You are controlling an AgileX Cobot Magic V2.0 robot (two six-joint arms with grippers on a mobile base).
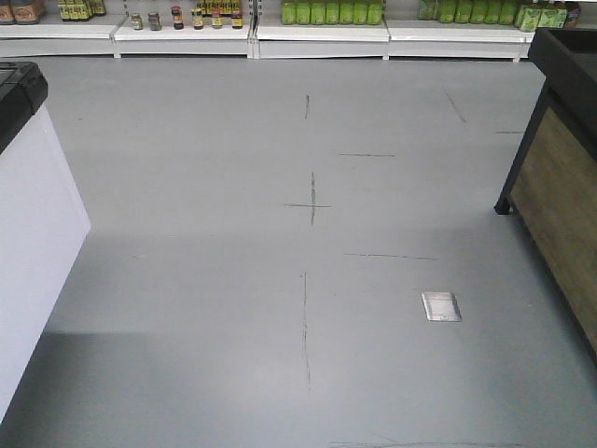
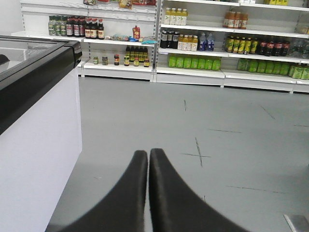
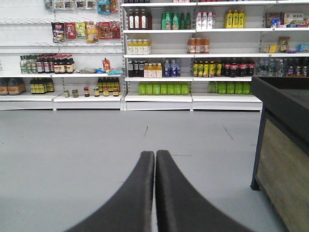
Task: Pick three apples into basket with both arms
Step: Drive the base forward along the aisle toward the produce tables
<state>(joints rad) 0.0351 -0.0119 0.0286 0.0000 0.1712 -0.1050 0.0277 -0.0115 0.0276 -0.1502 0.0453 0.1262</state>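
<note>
No apples and no basket show in any view. My left gripper (image 2: 148, 153) is shut, its two black fingers pressed together with nothing between them, pointing out over grey shop floor. My right gripper (image 3: 155, 154) is likewise shut and empty, also held above bare floor. Neither arm appears in the front view.
A white chest freezer with a black rim (image 1: 23, 215) (image 2: 38, 121) stands at the left. A dark wooden display stand (image 1: 560, 177) (image 3: 282, 145) is at the right. Shelves of bottles (image 3: 164, 63) line the far wall. A metal floor plate (image 1: 441, 306) lies ahead right.
</note>
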